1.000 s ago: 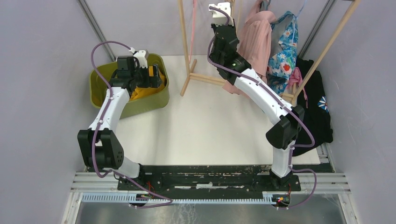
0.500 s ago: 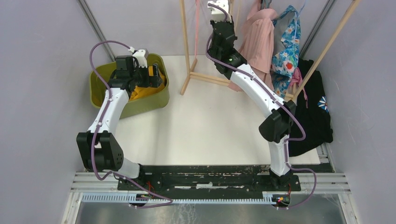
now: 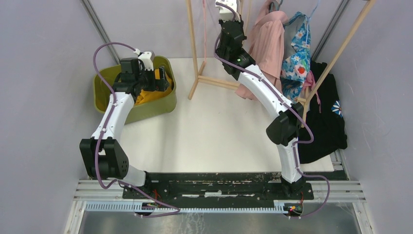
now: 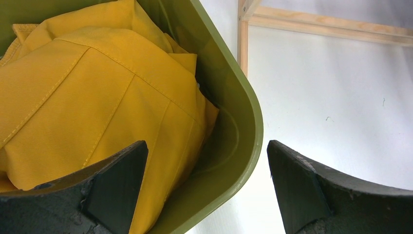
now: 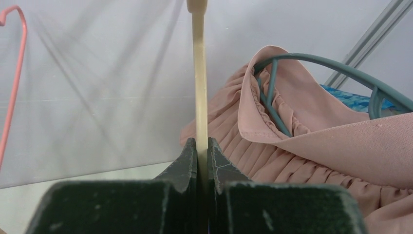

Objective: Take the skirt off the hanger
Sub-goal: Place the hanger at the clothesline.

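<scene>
A pink pleated skirt [image 3: 269,39] hangs on a teal hanger [image 5: 311,61] on the wooden rack at the back; it also shows in the right wrist view [image 5: 302,146]. My right gripper [image 5: 202,146] is raised beside it, to its left. The jaws are closed on a thin pale hanger on the rack and do not touch the skirt. My left gripper [image 4: 207,170] is open and empty. It hovers over the rim of the green bin [image 4: 243,126], which holds a yellow garment [image 4: 87,97].
An empty pink wire hanger [image 5: 14,73] hangs to the left of the pale hanger. A blue floral garment [image 3: 298,48] hangs at the right of the rack, and a black one lies on the table. The rack's wooden feet [image 3: 214,80] stand on the white table.
My right arm's elbow has swung left and the gripper has moved slightly at the rack. The pink skirt has shifted a little. The left arm has not moved.
</scene>
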`<state>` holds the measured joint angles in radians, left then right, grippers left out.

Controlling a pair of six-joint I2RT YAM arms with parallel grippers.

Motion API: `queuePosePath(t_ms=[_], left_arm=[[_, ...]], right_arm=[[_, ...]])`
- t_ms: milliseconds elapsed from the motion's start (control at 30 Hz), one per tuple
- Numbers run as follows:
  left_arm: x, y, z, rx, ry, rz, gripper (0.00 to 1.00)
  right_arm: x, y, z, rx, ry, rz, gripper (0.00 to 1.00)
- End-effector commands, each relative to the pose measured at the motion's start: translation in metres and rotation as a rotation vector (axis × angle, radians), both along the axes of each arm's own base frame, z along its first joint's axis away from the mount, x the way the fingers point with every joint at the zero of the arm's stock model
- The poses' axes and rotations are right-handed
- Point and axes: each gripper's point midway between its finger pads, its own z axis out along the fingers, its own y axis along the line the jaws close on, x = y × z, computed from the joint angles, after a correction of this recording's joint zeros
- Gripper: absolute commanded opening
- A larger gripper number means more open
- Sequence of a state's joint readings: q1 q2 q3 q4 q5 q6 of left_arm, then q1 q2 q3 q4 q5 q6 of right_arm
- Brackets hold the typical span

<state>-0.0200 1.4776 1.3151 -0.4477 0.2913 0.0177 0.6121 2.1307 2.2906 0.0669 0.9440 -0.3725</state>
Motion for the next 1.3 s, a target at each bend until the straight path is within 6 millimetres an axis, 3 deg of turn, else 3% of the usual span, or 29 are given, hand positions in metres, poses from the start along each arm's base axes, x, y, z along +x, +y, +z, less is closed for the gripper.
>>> queuePosePath(t_ms=[0, 133, 667, 733, 900, 1267], left_arm=[[0.006, -0.003, 0.022, 0.014, -0.080, -0.030, 0.99], [0.008, -0.002, 0.021, 0.015, -0.077, -0.026, 0.99], [0.004, -0.002, 0.020, 0.014, -0.079, -0.023, 0.99], [0.003, -0.002, 0.020, 0.017, -0.080, -0.023, 0.99], [0.002, -0.001, 0.020, 0.017, -0.080, -0.021, 0.99], [0.002, -0.002, 0.022, 0.013, -0.085, -0.026, 0.99]], right_arm=[[0.011, -0.025, 0.002, 0.021, -0.017, -0.053, 0.01], [0.013, -0.015, 0.000, 0.029, 0.002, 0.013, 0.07], [0.007, 0.039, -0.015, 0.029, 0.067, 0.221, 0.01], [0.006, 0.040, -0.015, 0.031, 0.061, 0.214, 0.03], [0.003, 0.028, -0.009, 0.011, 0.043, 0.146, 0.21], [-0.008, 0.010, 0.002, 0.027, 0.023, 0.061, 0.39]])
